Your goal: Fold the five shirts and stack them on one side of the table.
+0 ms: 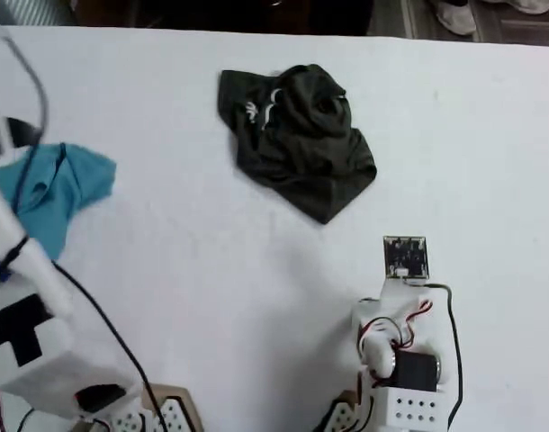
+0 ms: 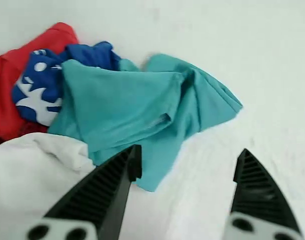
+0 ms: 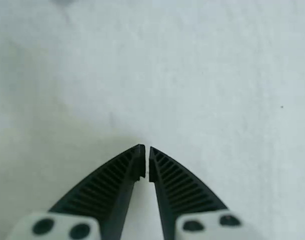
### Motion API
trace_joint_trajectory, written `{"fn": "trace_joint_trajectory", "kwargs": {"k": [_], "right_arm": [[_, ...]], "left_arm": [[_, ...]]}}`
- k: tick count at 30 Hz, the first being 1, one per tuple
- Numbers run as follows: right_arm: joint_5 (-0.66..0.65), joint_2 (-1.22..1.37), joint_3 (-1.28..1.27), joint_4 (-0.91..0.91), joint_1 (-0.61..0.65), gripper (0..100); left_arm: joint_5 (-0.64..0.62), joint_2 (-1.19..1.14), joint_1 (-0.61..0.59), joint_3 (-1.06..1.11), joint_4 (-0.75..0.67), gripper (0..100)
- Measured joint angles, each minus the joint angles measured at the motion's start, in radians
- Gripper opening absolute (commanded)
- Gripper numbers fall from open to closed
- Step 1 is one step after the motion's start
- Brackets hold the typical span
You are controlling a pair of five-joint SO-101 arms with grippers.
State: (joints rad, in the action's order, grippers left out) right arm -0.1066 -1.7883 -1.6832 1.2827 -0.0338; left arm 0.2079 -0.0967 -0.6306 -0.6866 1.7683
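White, faintly mottled surface [image 3: 192, 60] directly under and ahead of the right fingers [image 3: 120, 187]. Tiny dark speck [image 3: 282, 106] on it, ahead of those fingers and off to one side. Same white surface between the left fingers [image 2: 110, 187] and off to their right. Strip of dark floor [image 1: 256, 13] beyond the surface's far edge, well apart from both sets of fingers. Pale ribbed something [image 1: 27, 9] at the far corner, too cut off to tell.
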Motion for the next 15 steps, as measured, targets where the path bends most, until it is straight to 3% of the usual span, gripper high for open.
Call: {"fn": "trace_joint_trajectory", "kwargs": {"k": [9, 15], "right_arm": [[0.0, 0.0, 0.0, 0.0, 0.0, 2.3], [0.0, 0.0, 0.0, -0.069, 0.0, 2.4]], "left_arm": [[-0.003, 0.0, 0.304, 0.256, 0.0, 31], [-0.003, 0.0, 0.474, 0.29, 0.002, 31]]}}
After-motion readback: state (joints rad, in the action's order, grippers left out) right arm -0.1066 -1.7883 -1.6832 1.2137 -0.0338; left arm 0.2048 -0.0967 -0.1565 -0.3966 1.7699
